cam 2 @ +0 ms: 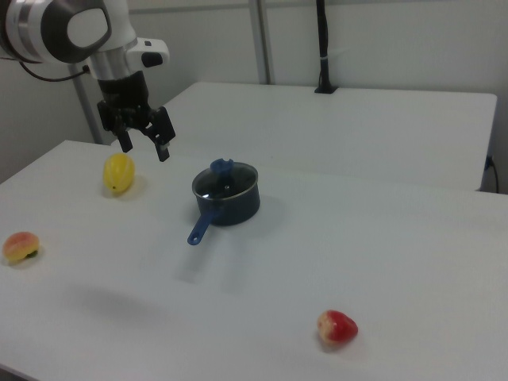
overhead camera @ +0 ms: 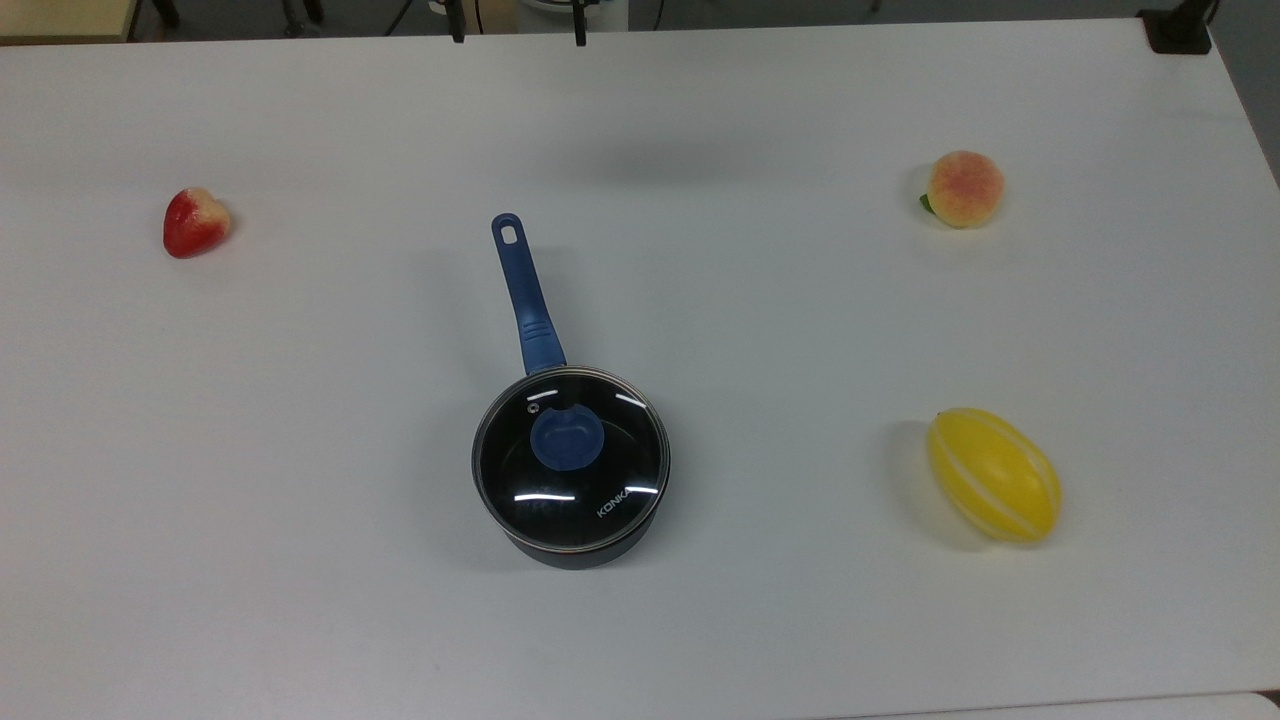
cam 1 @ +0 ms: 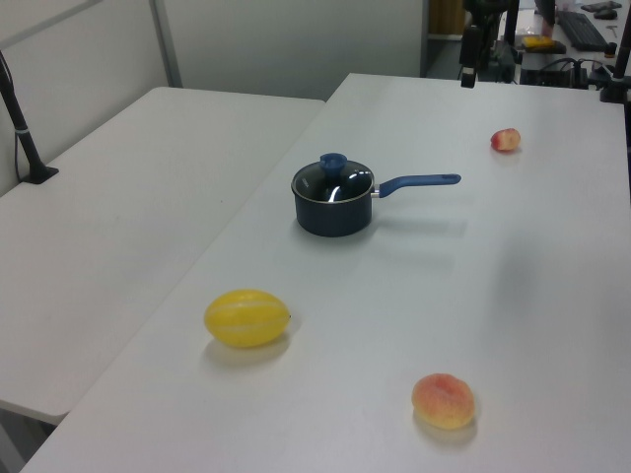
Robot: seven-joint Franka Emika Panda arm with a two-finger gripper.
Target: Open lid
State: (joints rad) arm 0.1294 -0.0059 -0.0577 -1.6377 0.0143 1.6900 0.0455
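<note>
At the centre of the top view, slightly below the middle, I see the lid (overhead camera: 571,460) seated flat on the pan (overhead camera: 575,548), its blue knob (overhead camera: 567,440) in the middle and the KONKA lettering toward the lower right of the glass. The pan's handle (overhead camera: 526,295) runs up and a little left in the frame. The white bench (overhead camera: 700,250) also carries a strawberry (overhead camera: 194,222) at the left of the top view, a peach (overhead camera: 963,188) at the upper right, and a yellow melon (overhead camera: 994,475) at the lower right, all well apart from the pan.

In the upper left of the right view, my end effector (cam 2: 144,148) hangs in the air with its two fingers (cam 2: 163,148) spread apart and nothing between them. It sits above the bench, up and to the left of the lid (cam 2: 225,178) in the frame, clear of the knob and touching nothing. The melon (cam 2: 117,172) lies just below it in the frame.

In the left view the lid (cam 1: 334,182) sits on the pan above the frame's centre.
</note>
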